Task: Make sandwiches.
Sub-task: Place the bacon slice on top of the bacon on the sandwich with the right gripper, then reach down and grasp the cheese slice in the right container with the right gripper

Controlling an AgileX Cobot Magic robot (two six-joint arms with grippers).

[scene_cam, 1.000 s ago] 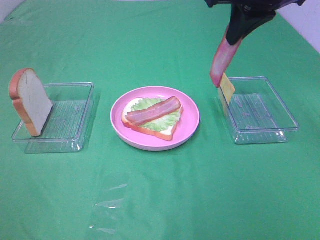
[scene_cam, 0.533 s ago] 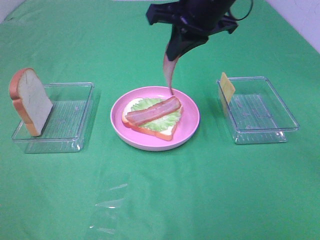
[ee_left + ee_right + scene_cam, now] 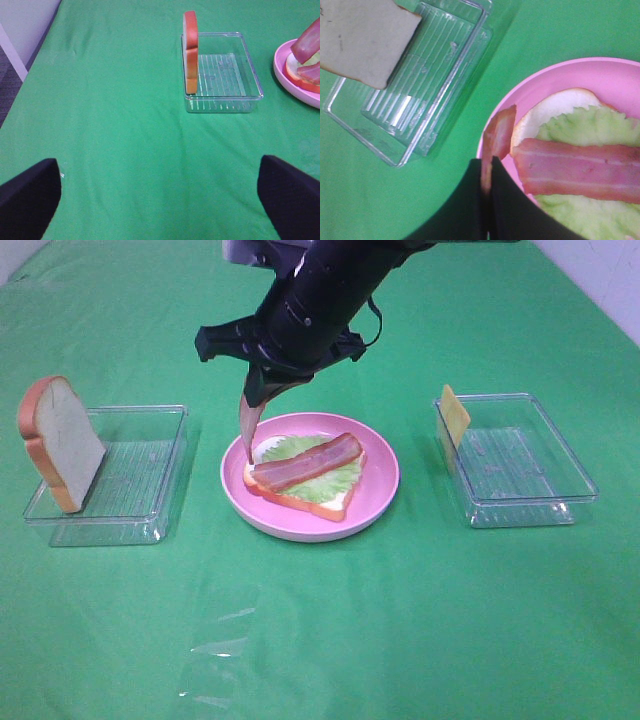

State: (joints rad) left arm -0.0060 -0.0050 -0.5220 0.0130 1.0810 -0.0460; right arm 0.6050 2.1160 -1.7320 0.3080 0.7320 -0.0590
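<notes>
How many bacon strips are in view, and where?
2. One bacon strip lies on the lettuce on the pink plate; the other strip hangs from the right gripper, over the plate's rim. More could hide under the lettuce.

Green table (image 3: 420, 630): pink plate (image 3: 386, 476), trays (image 3: 140, 482)

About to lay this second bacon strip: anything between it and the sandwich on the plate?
Nothing visible. The bacon strip hangs from the right gripper by the sandwich's left edge; another lies on its lettuce.
</notes>
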